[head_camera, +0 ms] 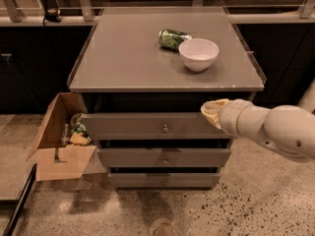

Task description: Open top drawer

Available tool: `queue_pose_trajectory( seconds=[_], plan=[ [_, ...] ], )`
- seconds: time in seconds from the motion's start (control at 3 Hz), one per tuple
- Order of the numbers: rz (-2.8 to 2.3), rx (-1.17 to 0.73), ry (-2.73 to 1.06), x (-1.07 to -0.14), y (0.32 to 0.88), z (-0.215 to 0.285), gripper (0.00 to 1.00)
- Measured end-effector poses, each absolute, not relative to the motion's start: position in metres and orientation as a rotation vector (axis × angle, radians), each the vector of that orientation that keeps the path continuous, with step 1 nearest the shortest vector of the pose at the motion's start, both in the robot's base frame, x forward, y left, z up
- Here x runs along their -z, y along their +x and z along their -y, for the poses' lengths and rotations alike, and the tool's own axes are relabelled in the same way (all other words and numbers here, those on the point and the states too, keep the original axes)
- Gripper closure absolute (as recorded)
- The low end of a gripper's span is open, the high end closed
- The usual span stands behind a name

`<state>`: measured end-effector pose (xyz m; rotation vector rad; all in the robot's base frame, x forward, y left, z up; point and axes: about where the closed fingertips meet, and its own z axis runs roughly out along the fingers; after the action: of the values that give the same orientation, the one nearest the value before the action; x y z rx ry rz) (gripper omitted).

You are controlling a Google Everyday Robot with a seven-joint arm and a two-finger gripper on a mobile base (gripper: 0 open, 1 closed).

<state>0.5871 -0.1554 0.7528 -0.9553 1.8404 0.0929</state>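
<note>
The top drawer [133, 126] is the widest of three grey drawer fronts under the grey cabinet top, with a small round metal knob [165, 129] at its middle. Its front stands slightly forward of the cabinet. My gripper [212, 111] comes in from the right on a thick white arm and sits at the drawer front's upper right corner, to the right of the knob. Only its pale yellowish tip shows.
The cabinet top [128, 58] carries a white bowl [198, 53] and a green can [173, 38] lying on its side. Two narrower drawer fronts [162, 158] sit below. An open cardboard box [61, 141] with rubbish stands on the floor at the left. Dark cabinets stand behind.
</note>
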Motion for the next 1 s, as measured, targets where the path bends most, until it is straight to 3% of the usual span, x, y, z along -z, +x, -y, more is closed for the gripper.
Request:
queue_pose_trajectory(
  seconds=[0.33,1.0],
  plan=[
    [-1.843,-0.086,-0.879,-0.725,0.621,0.147,1.00],
    [-1.865,-0.076,-0.822,-0.711,0.636,0.148,1.00]
  ],
)
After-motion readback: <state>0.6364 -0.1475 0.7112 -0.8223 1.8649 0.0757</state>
